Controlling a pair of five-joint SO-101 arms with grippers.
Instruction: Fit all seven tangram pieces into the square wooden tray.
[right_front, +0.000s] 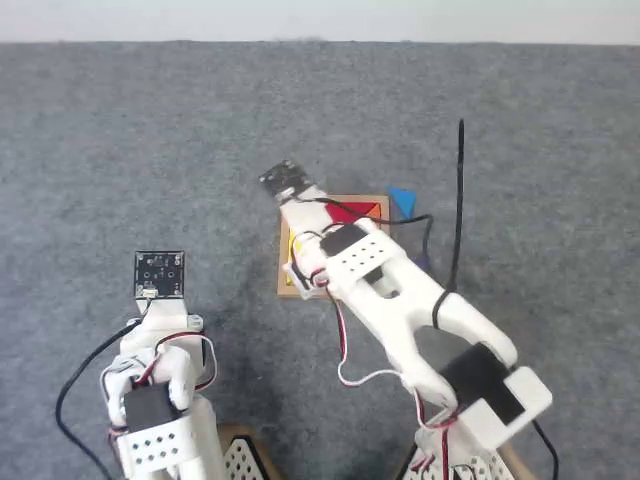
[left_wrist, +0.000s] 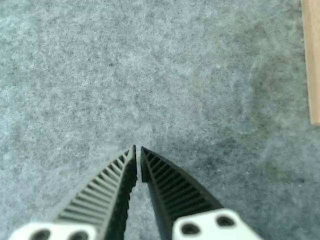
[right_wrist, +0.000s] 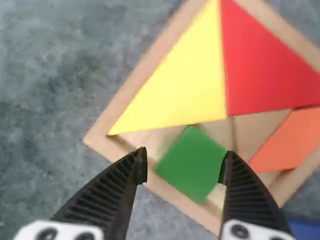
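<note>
The right claw gapes wide astride the flat green square piece, which lies low in the frame inside the square wooden tray and is likely light, stiff and slick, best pinched across opposite edges.

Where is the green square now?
Right wrist view: the green square sits in the wooden tray, between the right gripper's open fingers, beside the yellow triangle.

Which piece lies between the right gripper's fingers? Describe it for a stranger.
Find the square wooden tray on the grey carpet. In its corner beside the yellow triangle, between the open fingers of the right gripper, sits the green square, the only green piece.
</note>
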